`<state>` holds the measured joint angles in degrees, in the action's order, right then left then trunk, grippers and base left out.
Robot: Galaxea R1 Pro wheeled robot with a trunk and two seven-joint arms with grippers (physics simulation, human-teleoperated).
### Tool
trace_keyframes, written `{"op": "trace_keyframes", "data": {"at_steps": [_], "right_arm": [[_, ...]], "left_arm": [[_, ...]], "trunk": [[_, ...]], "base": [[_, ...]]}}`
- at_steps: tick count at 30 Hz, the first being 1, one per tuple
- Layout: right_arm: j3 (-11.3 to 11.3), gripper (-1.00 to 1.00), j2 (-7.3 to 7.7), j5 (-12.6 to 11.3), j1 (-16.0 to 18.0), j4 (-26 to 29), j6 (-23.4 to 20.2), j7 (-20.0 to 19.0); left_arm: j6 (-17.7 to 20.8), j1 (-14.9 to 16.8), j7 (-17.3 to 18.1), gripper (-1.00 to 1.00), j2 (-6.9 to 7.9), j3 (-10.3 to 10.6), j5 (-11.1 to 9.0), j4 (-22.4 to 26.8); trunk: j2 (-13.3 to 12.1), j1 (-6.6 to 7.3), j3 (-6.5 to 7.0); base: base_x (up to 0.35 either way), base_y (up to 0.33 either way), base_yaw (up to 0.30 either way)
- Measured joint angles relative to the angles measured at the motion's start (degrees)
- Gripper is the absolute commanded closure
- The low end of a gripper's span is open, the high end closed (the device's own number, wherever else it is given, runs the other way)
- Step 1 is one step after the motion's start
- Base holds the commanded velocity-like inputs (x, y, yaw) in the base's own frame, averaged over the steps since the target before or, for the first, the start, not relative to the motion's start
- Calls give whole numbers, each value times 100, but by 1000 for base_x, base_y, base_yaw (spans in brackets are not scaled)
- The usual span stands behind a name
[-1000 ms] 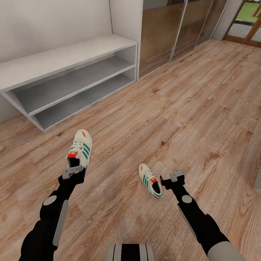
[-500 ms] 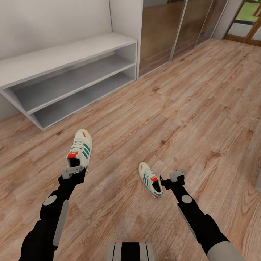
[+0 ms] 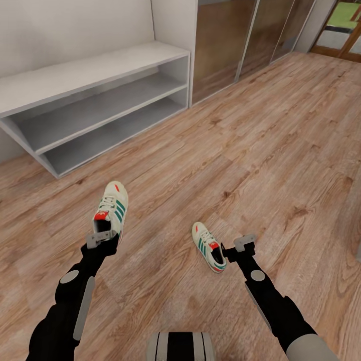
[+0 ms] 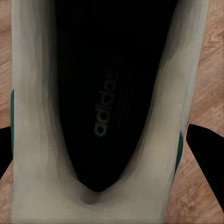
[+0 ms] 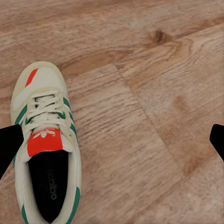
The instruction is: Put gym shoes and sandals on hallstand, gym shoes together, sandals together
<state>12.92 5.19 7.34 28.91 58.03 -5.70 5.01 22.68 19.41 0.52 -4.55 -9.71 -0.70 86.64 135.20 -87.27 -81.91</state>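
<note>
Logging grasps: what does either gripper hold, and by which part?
The left gripper grips a gym shoe at its heel end, jaws outside the collar. The right gripper is open beside the other shoe.

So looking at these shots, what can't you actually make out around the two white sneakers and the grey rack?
- Left wrist view: the held white sneaker with teal stripes fills the frame; its toe and laces are cut off by the edges.
- Head view: that sneaker's heel is hidden behind the left gripper.
- Right wrist view: the second white sneaker loses its heel at the edge.
- Head view: the low white-grey shoe rack is cut off at the edge.
</note>
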Motion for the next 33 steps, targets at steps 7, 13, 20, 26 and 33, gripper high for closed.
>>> {"op": "trace_keyframes", "data": {"at_steps": [7, 13, 20, 26, 33], "right_arm": [[-23, -100, -13, -30, 0, -2, -2, 0], [-13, -100, -2, -13, 0, 4, -1, 8], [-29, -100, 6, -37, 0, 6, -1, 5], [-30, -100, 8, -46, 0, 4, 10, 5], [-8, -100, -7, -41, 0, 7, 16, 8]], "left_arm": [[113, 0, 0, 100, 6, -8, -5, 1], [699, 81, 1, 100, 17, 23, -25, 39], [1307, 678, 1, 100, 30, 255, -34, 80], [1747, 1430, 6, 100, 23, 328, -33, 97], [1798, 1639, 1, 100, 18, 714, -20, 98]], "trunk": [[281, -154, -126], [521, -286, -233], [802, -439, -369], [812, -455, -546], [821, -474, -740]], "base": [[0, 0, 18], [0, 0, 3], [0, 0, 18], [0, 0, 82], [0, 0, 15]]}}
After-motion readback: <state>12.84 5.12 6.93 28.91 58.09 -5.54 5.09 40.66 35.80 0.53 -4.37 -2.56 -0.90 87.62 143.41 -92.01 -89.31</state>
